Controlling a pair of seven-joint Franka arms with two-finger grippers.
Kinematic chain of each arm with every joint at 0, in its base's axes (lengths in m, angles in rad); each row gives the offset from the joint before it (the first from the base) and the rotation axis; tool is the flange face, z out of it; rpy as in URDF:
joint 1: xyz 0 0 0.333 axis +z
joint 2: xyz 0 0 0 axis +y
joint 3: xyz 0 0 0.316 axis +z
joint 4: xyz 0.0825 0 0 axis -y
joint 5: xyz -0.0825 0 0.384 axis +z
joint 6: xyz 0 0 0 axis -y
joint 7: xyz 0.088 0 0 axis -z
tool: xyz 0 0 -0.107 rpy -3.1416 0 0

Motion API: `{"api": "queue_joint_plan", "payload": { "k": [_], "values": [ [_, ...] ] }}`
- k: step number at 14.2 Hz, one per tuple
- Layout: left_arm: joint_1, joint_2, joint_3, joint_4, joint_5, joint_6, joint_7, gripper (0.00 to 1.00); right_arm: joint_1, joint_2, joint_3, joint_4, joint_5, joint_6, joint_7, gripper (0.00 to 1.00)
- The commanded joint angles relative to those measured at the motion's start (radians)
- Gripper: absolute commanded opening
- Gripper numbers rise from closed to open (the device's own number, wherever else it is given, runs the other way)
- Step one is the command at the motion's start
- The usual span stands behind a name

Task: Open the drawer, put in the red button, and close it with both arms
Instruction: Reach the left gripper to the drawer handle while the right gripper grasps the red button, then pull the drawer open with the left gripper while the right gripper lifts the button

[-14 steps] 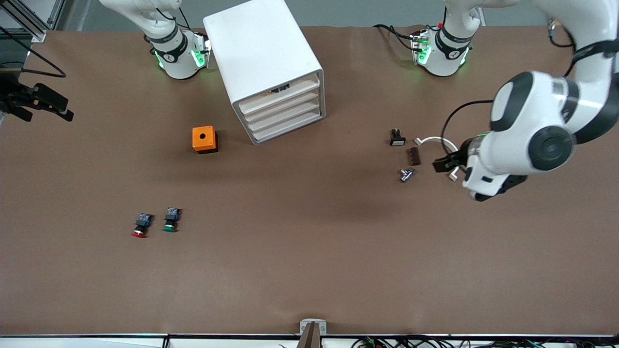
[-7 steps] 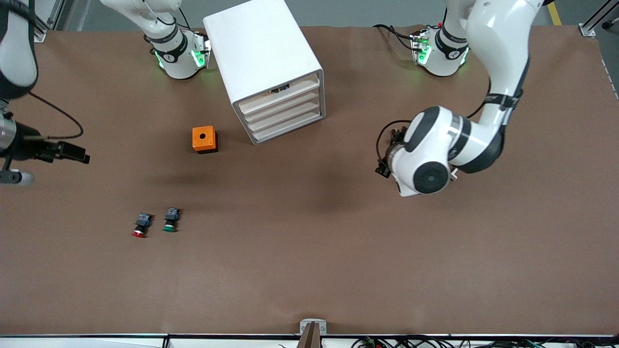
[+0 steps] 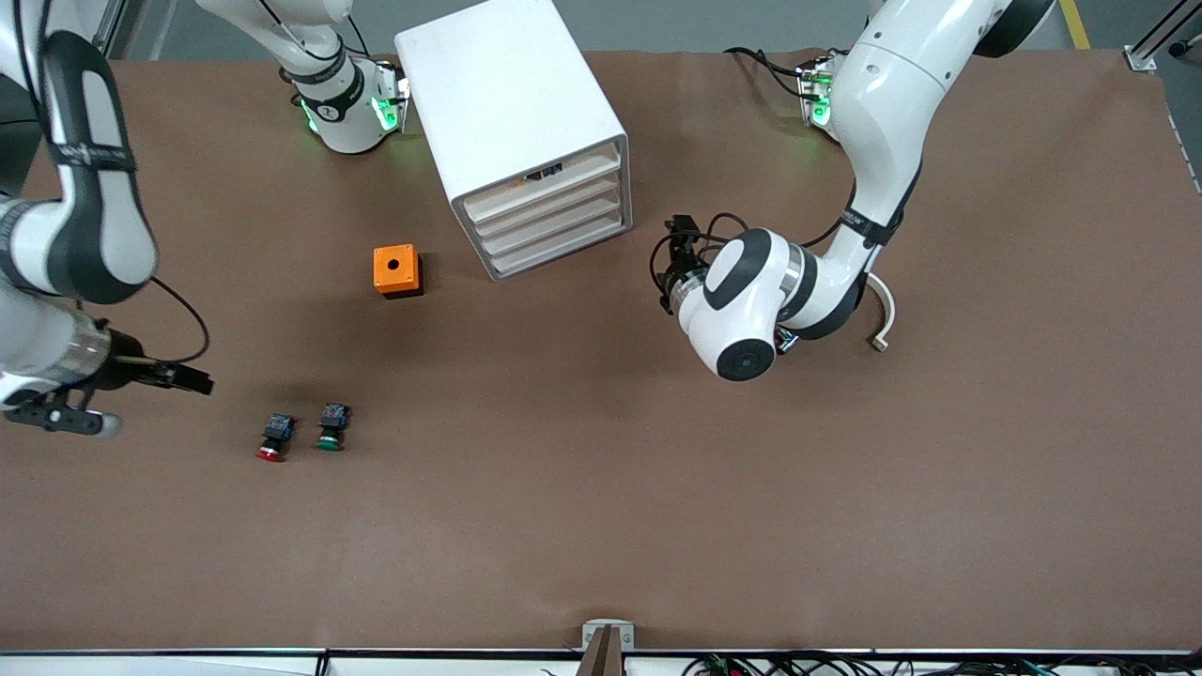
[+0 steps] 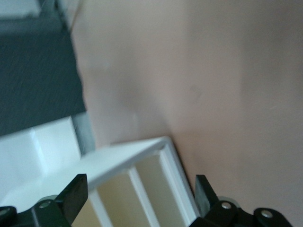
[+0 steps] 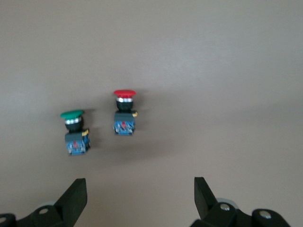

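— Front view?
— Left gripper (image 3: pixel 678 237) hanging wide open and empty just in front of the drawer cabinet (image 3: pixel 526 131), with every drawer apparently shut. Right gripper (image 3: pixel 192 380) well above the table (image 3: pixel 601 545) toward the right arm's end, fingers spread, nothing held. Red button (image 3: pixel 273 438) lying on the table near it, just beside the green button (image 3: pixel 331 427) and nearer the camera than the orange box (image 3: pixel 395 270).
— Risk there?
— Probably a swapped pick. Could close on the green cap after a slightly off approach, or knock both twins askew.
— Left wrist view?
— Cabinet corner and pale drawer fronts framed between the spread fingers, no handle plainly visible. Could slip off a shallow lip, or drag the whole cabinet instead of sliding a drawer out.
— Right wrist view?
— Both buttons ahead of the open jaws, the red cap more nearly between them, the green just beside it. Small and round-capped, so liable to roll or squirt free if pinched on the cap rather than on the blocky body.
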Motion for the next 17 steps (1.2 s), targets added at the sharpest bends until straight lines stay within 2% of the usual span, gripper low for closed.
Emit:
{"api": "queue_joint_plan", "payload": {
  "k": [1, 2, 4, 7, 9, 11, 13, 14, 15, 16, 17],
  "values": [
    [-0.037, 0.034, 0.008, 0.026, -0.123, -0.01, -0.15, 0.83, 0.026, 0.037, 0.002, -0.049, 0.001, 0.104, 0.073, 1.0],
    [-0.044, 0.05, 0.011, 0.028, -0.166, 0.018, -0.231, 0.69, 0.027, 0.062, 0.002, -0.047, 0.001, 0.133, 0.086, 1.0],
    [-0.062, 0.071, 0.006, 0.028, -0.224, 0.036, -0.297, 0.61, 0.043, 0.112, 0.002, -0.052, 0.001, 0.193, 0.107, 1.0],
    [-0.108, 0.074, 0.006, 0.028, -0.301, 0.036, -0.324, 0.57, 0.043, 0.168, 0.002, -0.081, 0.001, 0.295, 0.109, 1.0],
    [-0.142, 0.076, 0.008, 0.028, -0.318, 0.036, -0.341, 0.57, 0.046, 0.197, 0.002, -0.113, 0.001, 0.395, 0.135, 1.0],
    [-0.163, 0.084, 0.008, 0.028, -0.321, 0.038, -0.351, 0.57, 0.061, 0.238, 0.001, -0.107, -0.002, 0.44, 0.17, 1.0],
    [-0.191, 0.085, 0.008, 0.026, -0.319, 0.039, -0.353, 0.39, 0.066, 0.272, 0.0, -0.105, -0.004, 0.492, 0.172, 1.0],
    [-0.196, 0.091, 0.008, 0.028, -0.318, 0.041, -0.35, 0.26, 0.066, 0.284, 0.0, -0.101, -0.004, 0.497, 0.172, 1.0],
    [-0.196, 0.094, 0.008, 0.028, -0.318, 0.041, -0.348, 0.1, 0.064, 0.288, 0.0, -0.099, -0.004, 0.497, 0.17, 0.88],
    [-0.196, 0.094, 0.014, 0.028, -0.316, 0.041, -0.342, 0.0, 0.066, 0.288, 0.0, -0.099, -0.004, 0.492, 0.17, 0.55],
    [-0.19, 0.093, 0.018, 0.031, -0.307, 0.041, -0.338, 0.0, 0.066, 0.288, 0.0, -0.099, -0.004, 0.49, 0.169, 0.26]
  ]
}}
